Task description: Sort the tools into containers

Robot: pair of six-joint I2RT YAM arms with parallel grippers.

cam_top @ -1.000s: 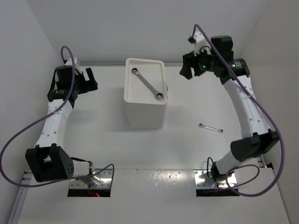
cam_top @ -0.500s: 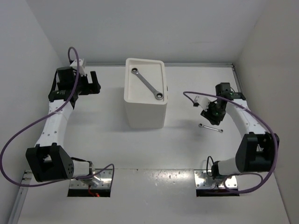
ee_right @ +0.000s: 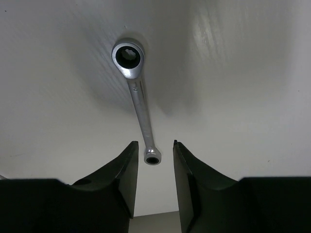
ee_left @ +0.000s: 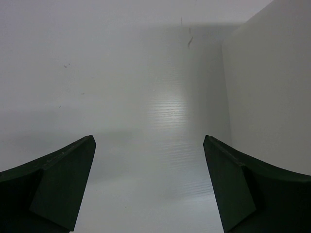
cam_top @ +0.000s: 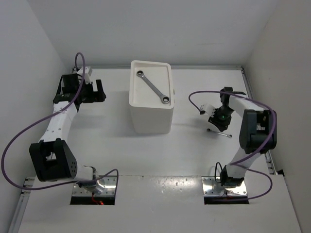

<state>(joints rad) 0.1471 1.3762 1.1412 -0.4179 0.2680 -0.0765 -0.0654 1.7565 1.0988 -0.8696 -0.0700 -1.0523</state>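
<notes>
The right gripper (ee_right: 155,143) has its fingers (ee_right: 124,170) straddling the thin end of the small wrench (ee_right: 141,109). The jaws are partway in with a sliver of daylight on both sides, so nothing's clamped yet as far as I can see. The wrench is lying flat on the table (cam_top: 189,155), off to the right of the white box (cam_top: 150,119), with its bigger ring head pointing away from the wrist camera.

What worries me: it's a slim, flat bit of steel sitting right on the surface, and the fingers are lined up on the very tip rather than the middle of the shaft. If they close here, I'd guess the little ring end could squirt out. Or the thing pivots and hangs head-down once lifted, since most of the weight looks to be at the other end. If the fingertips are too high they pinch air above it, and too low they scrape the table.

Further out, the other wrench (cam_top: 154,87) is already lying diagonally in the box's top tray (cam_top: 132,80). The left gripper (ee_left: 148,139) is spread wide with nothing in it, hovering off to the left of the box, well apart from all this. It's not a collision risk as it stands.
</notes>
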